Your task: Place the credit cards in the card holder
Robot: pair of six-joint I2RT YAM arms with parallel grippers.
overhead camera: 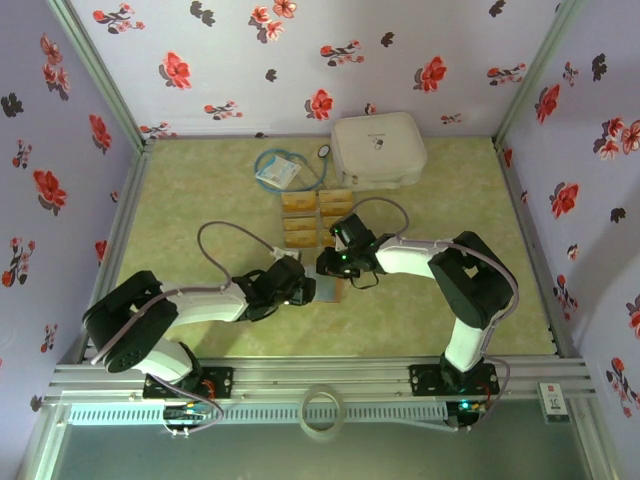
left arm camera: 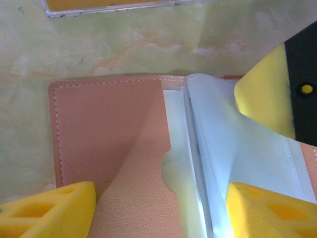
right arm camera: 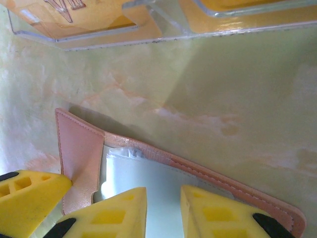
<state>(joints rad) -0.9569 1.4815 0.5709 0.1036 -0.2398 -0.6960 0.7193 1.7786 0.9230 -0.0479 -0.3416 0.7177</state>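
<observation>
The card holder (overhead camera: pixel 329 289) lies open on the table between both grippers. Its reddish-brown left flap (left arm camera: pixel 109 134) and pale clear sleeves (left arm camera: pixel 247 153) show in the left wrist view. My left gripper (left arm camera: pixel 161 198) is open, its yellow fingers (left arm camera: pixel 49 208) straddling the flap and spine. My right gripper (right arm camera: pixel 163 198) stands with a narrow gap, tips down on the sleeves (right arm camera: pixel 163 173), nothing pinched between them. Several golden-tan credit cards (overhead camera: pixel 300 203) lie in two columns just beyond the holder, and their near edges (right arm camera: pixel 74 20) appear in the right wrist view.
A large white rounded case (overhead camera: pixel 378 148) sits at the back right. A blue-white packet (overhead camera: pixel 277 172) with a looped stethoscope lies at the back, left of the case. Floral walls enclose three sides. A tape ring (overhead camera: pixel 322 410) rests outside the front rail.
</observation>
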